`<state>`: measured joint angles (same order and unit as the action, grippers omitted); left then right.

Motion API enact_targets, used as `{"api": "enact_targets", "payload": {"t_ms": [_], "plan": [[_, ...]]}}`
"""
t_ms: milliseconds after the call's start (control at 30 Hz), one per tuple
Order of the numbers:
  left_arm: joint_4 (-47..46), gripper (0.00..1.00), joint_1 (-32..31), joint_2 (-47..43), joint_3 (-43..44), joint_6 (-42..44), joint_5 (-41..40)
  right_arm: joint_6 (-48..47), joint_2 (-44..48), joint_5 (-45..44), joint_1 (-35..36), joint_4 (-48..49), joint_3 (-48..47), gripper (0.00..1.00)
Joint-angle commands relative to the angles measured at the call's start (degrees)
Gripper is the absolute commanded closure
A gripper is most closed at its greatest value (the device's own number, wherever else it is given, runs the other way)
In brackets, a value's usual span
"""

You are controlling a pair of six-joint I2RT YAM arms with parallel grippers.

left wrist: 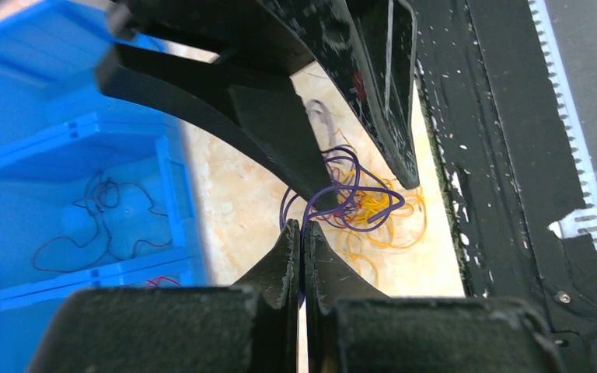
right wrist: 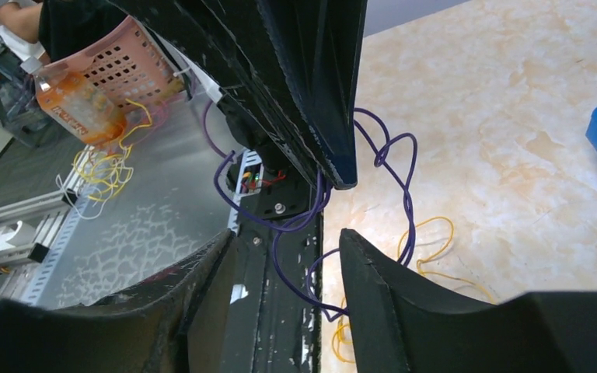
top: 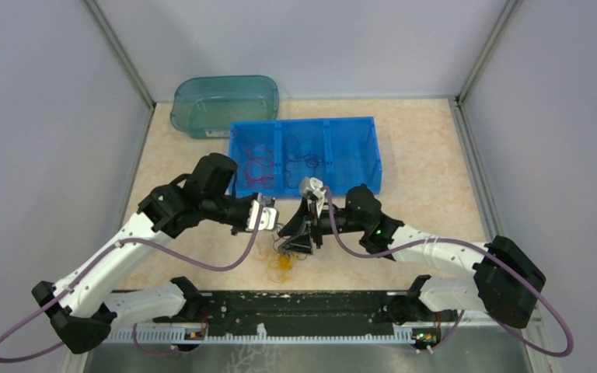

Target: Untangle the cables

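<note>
A small clump of cables lies on the marble table between the arms, with purple strands (top: 289, 245) over yellow ones (top: 283, 263). My left gripper (left wrist: 301, 225) is shut on a purple cable (left wrist: 350, 194) that loops above the yellow cables (left wrist: 381, 221). My right gripper (right wrist: 288, 235) is open, and a loop of the purple cable (right wrist: 280, 233) hangs between its fingers without being pinched. From above, the left gripper (top: 268, 219) and right gripper (top: 301, 233) nearly touch over the clump. More yellow cable (right wrist: 435, 233) lies on the table below.
A blue divided bin (top: 357, 128) behind the grippers holds a red cable (top: 255, 167) and a dark cable (top: 305, 159) in separate compartments. A teal tub (top: 225, 105) stands at the back left. A black strip (top: 295, 307) runs along the near edge.
</note>
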<state>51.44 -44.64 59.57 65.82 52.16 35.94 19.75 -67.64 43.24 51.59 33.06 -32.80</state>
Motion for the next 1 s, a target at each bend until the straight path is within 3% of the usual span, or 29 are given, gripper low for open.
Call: {"api": "enact_targets", "payload": {"t_ms": [0, 100, 133, 167, 200, 233, 333, 433, 700, 967], "plan": [[-1.57, 1.00, -0.22, 0.74, 4.84, -0.20, -0.50, -0.36, -0.16, -1.41, -0.11, 3.98, -3.28, 0.56], [-2.30, 0.96, -0.27, 1.27, 6.18, -0.38, -0.81, -1.64, 1.67, -9.43, -0.31, 4.50, -2.85, 0.78], [-3.15, 0.87, -0.27, 1.33, 6.23, -0.82, -1.43, -2.31, 2.51, -12.62, -0.47, 4.96, -2.58, 0.88], [-4.29, 0.69, -0.27, 1.36, 6.15, -1.21, -2.34, -3.37, 3.16, -15.90, -0.54, 4.50, -2.77, 0.99], [-5.84, 0.52, -0.27, 1.32, 5.91, -2.03, -3.56, -4.33, 3.70, -19.16, -0.64, 3.38, -3.31, 1.00], [-7.63, 0.42, -0.19, 1.15, 5.70, -2.88, -5.17, -5.36, 3.82, -21.85, -0.93, 2.54, -3.94, 1.00], [-13.60, 0.18, -0.19, 0.54, 5.85, -4.22, -9.53, -7.24, 3.12, -26.09, -3.09, 0.82, -6.00, 1.00], [-15.17, 0.01, -0.18, 0.30, 7.56, -4.64, -12.39, -7.72, 1.28, -28.04, -6.88, 0.33, -8.01, 1.00], [-12.43, 0.00, -0.09, -1.08, 9.56, -5.00, -16.26, -12.76, -8.31, -30.99, -11.90, -1.37, -16.52, 1.00], [-9.10, 0.00, -0.09, -2.54, 9.37, -8.21, -18.44, -19.46, -20.87, -40.77, -13.67, -5.36, -25.41, 1.00]]}}
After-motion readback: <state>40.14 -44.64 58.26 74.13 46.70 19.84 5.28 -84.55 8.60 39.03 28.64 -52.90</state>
